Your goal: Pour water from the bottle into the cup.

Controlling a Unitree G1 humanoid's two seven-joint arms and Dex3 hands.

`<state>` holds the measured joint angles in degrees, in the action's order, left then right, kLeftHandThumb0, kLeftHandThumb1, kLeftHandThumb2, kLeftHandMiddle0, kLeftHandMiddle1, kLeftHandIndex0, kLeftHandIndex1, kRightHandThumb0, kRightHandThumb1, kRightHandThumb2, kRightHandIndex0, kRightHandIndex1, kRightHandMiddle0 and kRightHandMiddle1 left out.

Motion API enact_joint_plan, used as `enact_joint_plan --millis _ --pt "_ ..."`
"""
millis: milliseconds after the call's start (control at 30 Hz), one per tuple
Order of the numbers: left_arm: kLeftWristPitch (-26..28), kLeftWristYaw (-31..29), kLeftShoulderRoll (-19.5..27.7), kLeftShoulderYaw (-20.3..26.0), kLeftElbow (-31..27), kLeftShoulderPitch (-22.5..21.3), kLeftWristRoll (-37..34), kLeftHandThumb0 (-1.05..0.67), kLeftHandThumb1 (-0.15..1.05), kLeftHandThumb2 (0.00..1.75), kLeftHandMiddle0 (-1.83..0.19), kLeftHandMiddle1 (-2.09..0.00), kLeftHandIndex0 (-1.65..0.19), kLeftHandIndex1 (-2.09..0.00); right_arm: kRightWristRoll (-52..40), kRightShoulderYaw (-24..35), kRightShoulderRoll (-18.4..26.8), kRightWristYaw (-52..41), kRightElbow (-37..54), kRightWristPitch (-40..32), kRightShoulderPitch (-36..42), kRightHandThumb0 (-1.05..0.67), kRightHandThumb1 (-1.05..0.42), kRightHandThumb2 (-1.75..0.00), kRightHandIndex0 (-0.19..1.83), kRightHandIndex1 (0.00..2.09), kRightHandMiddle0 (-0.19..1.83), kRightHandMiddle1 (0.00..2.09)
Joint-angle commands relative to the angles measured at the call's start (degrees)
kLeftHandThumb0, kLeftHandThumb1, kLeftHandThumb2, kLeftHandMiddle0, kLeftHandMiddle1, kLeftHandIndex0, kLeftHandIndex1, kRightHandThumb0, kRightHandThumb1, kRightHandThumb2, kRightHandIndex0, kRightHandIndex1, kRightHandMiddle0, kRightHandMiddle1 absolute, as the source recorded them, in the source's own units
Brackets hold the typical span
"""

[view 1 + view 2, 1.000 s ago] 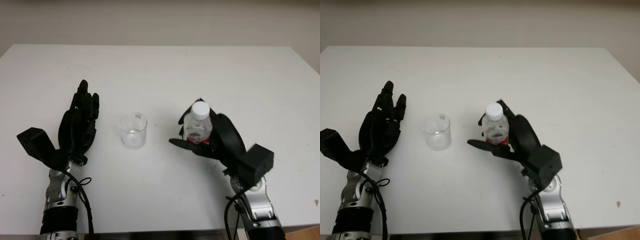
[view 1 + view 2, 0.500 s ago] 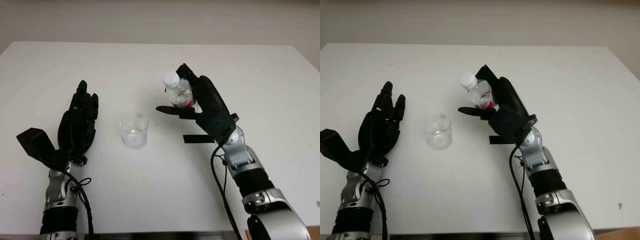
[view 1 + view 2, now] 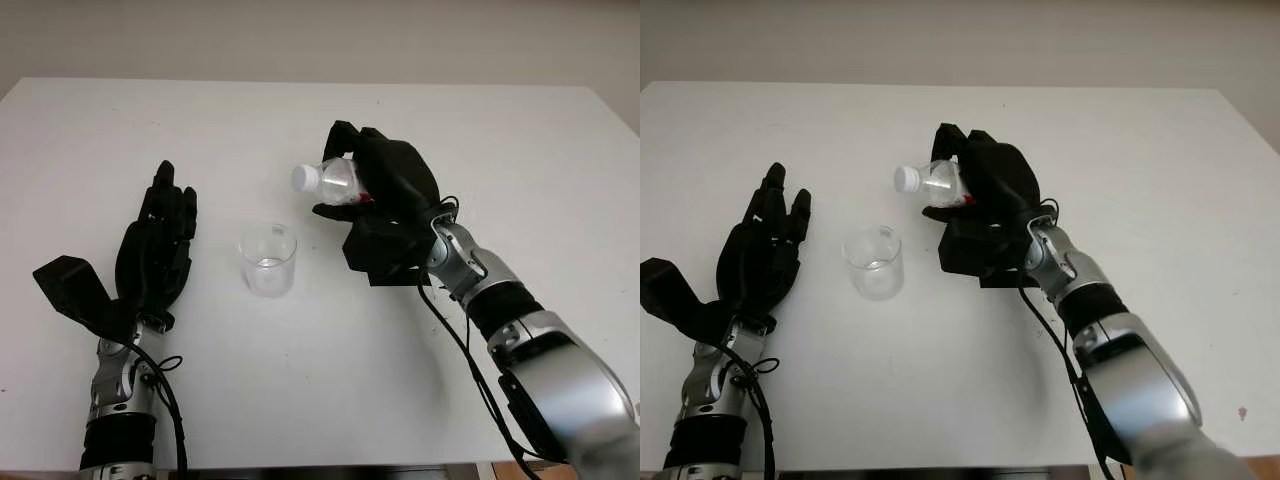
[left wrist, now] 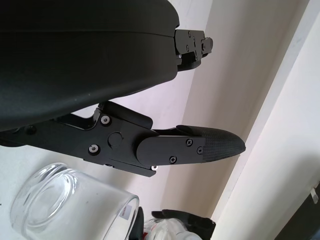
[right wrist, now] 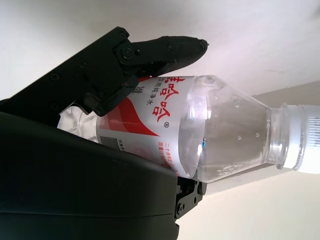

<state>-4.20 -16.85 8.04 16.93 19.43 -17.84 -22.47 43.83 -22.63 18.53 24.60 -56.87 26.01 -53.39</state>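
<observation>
A white tabletop point(image 3: 520, 130) seen from above, with 2 black robot hands reaching in from the near edge. The right hand point(image 3: 385, 190) is raised above the tabletop, its fingers point(image 5: 165, 50) wrapped around a small clear water bottle point(image 3: 340, 180) with a red and white label. The bottle is tipped almost onto its side, its neck pointing toward the robot's left. A white cap point(image 3: 305, 178) appears to be on the mouth, and no water is coming out.

A clear, short cup point(image 3: 267, 260) stands upright on the tabletop, nearer the robot than the bottle's mouth and slightly to its left. The cap end hangs near the cup's far rim rather than squarely over the opening. The cup looks empty or close to it.

The left hand point(image 3: 155, 250) is open, holding nothing, just to the left of the cup and apart from it.

What could go wrong from here: if the cap really is closed, tilting further would pour nothing, and the task would stall. If the mouth is open, water would probably land on the tabletop beyond the cup, because the neck is not centred over it. Nothing steadies the light cup, so a bump from the bottle could knock it over.
</observation>
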Motion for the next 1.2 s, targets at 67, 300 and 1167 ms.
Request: enact_joint_plan --millis 67,300,1167 --pt "-0.93 0.16 0.05 -0.08 0.01 -0.79 0.45 -0.71 1.05 0.37 0.05 -0.06 0.04 -0.06 0.87 -1.35 1.25 2.79 -1.55 1.92 -4.24 -0.20 -0.77 -0.61 1.20 2.09 0.77 2.09" --pt "-1.29 0.22 0.02 -0.07 0.75 -1.32 0.53 -0.71 1.05 0.38 0.04 -0.06 0.03 -0.06 1.72 -3.14 0.84 6.88 -3.05 3.13 -5.95 -0.18 -0.77 -0.59 1.32 2.09 0.85 2.09" --pt "-3.43 0.13 -0.67 -0.81 1.86 -1.17 0.93 -0.71 1.05 0.40 0.06 -0.05 0.05 -0.05 18.19 -18.34 0.61 28.83 -6.90 -2.36 -12.29 -0.27 -0.91 -0.19 1.17 2.09 0.78 2.09"
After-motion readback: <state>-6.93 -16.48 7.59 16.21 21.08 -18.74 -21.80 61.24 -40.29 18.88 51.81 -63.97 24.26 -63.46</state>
